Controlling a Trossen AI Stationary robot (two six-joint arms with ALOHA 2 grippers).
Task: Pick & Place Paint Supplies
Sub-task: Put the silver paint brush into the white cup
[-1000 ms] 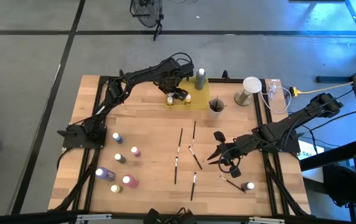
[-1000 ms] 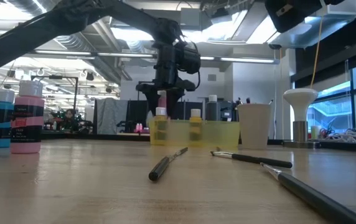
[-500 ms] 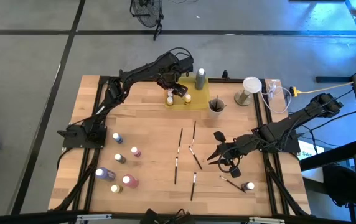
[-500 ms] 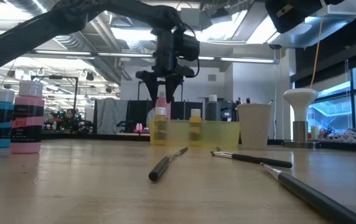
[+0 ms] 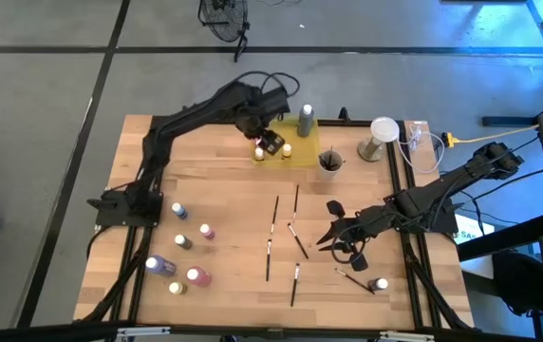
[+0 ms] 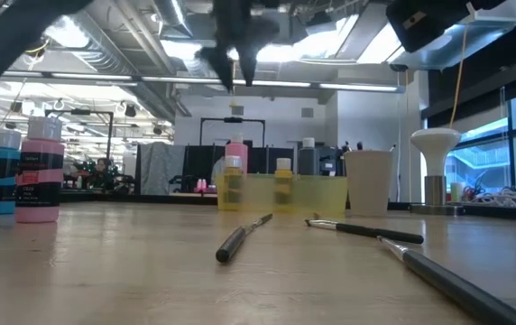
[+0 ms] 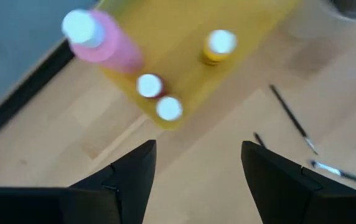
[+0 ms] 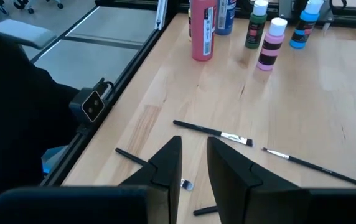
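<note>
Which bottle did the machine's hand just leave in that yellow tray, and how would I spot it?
Find the yellow tray at the table's far edge. At its left end, below the raised left hand, stands the pink bottle; it is taller than the small pale-capped bottles beside it.

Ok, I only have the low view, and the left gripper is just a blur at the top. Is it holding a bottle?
Observer: No. Its wrist view shows the left gripper open and empty, above the yellow tray.
Operator: I see one small bottle in front of the pink one. Is that all?
Observer: There are two small white-capped bottles side by side at the tray's edge, near the pink bottle.
Operator: And the right arm? It's not in my view.
Observer: From above, the right gripper is over the table's right side, beside loose paintbrushes.
</note>
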